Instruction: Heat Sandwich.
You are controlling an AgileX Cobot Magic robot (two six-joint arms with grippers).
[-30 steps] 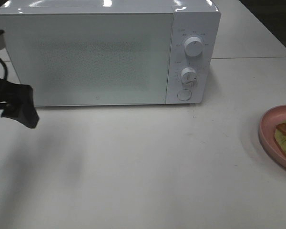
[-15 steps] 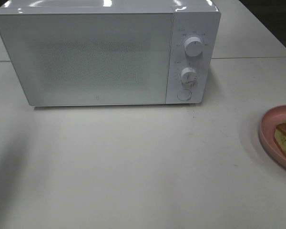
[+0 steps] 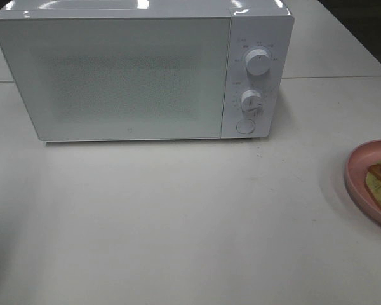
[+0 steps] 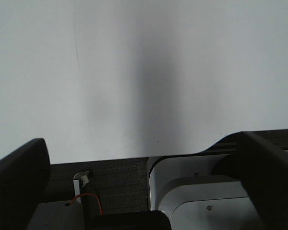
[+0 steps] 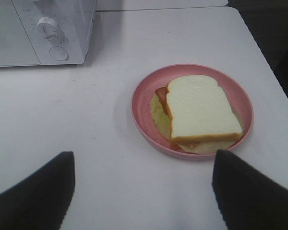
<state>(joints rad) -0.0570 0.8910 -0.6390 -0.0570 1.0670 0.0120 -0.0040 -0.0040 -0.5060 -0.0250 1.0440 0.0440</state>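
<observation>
A white microwave (image 3: pixel 143 70) is seen at the back of the white table (image 3: pixel 178 222), its door shut, with two dials (image 3: pixel 257 62) and a round button (image 3: pixel 245 126) on its right panel. The sandwich (image 5: pixel 199 112) is found on a pink plate (image 5: pixel 144 120) at the table's right edge, well apart from the microwave; nothing lies between them. The right gripper (image 5: pixel 141 191) is held near the plate with fingers spread wide. The left gripper (image 4: pixel 144 187) is seen above bare tabletop, its fingers apart, nothing between them.
</observation>
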